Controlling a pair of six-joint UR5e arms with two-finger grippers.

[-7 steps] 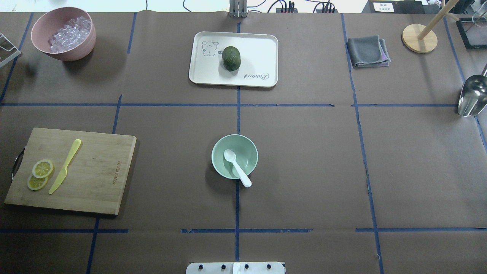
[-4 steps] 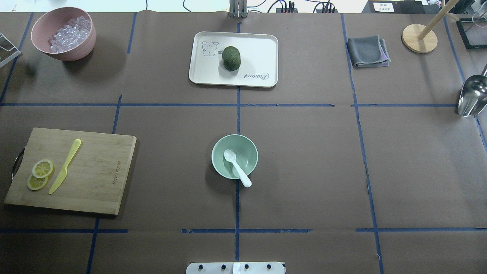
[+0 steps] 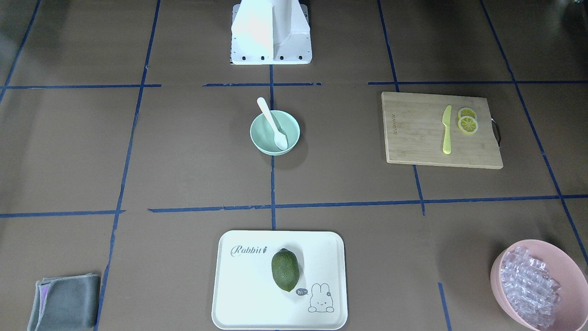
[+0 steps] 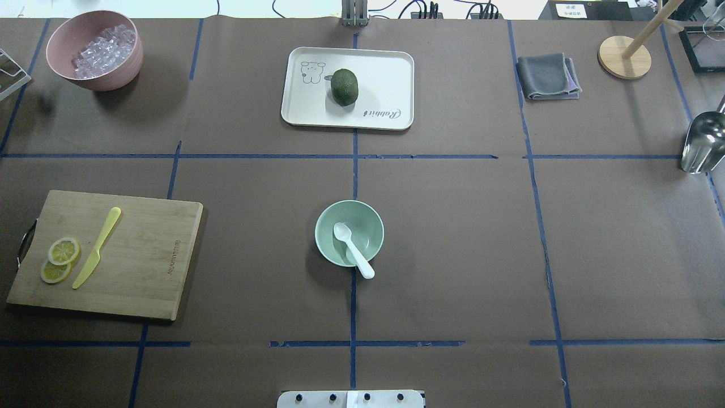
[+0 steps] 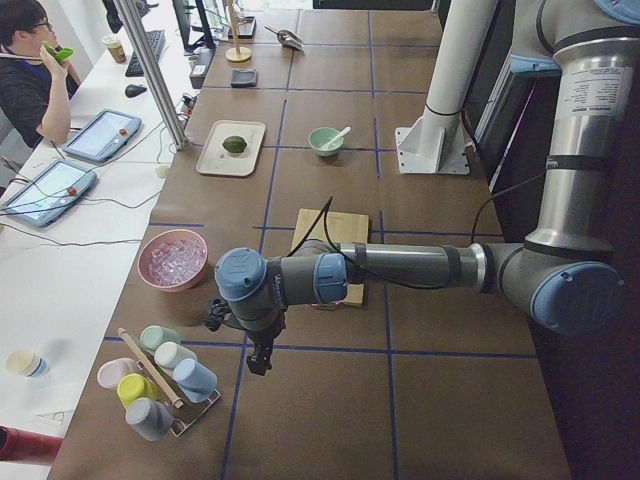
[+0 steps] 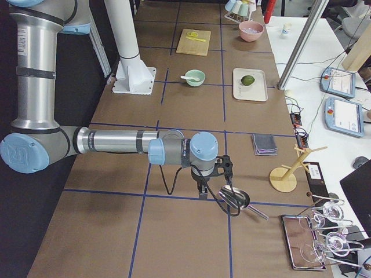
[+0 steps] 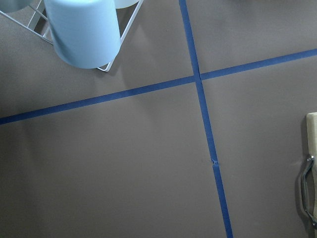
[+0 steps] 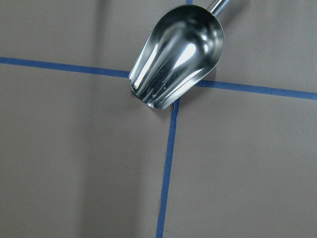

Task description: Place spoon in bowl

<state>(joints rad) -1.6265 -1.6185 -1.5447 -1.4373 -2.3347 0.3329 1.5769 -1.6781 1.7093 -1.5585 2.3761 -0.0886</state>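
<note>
Left claw parked far off; spoon unmoved in bowl.

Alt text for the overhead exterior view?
A white plastic spoon lies in a mint-green bowl at mid-table, scoop inside, handle jutting over the near rim. At left, a wooden cutting board holds a yellow knife and lemon slices; farther back sit a white tray with a green fruit and a pink bowl of clear cubes.

1. Brown-papered bench, gridded with blue tape.
2. Centre: mint bowl; wooden cutting board at left.
3. Far side: pink bowl, white tray, folded grey cloth; steel scoop at right edge.
</note>
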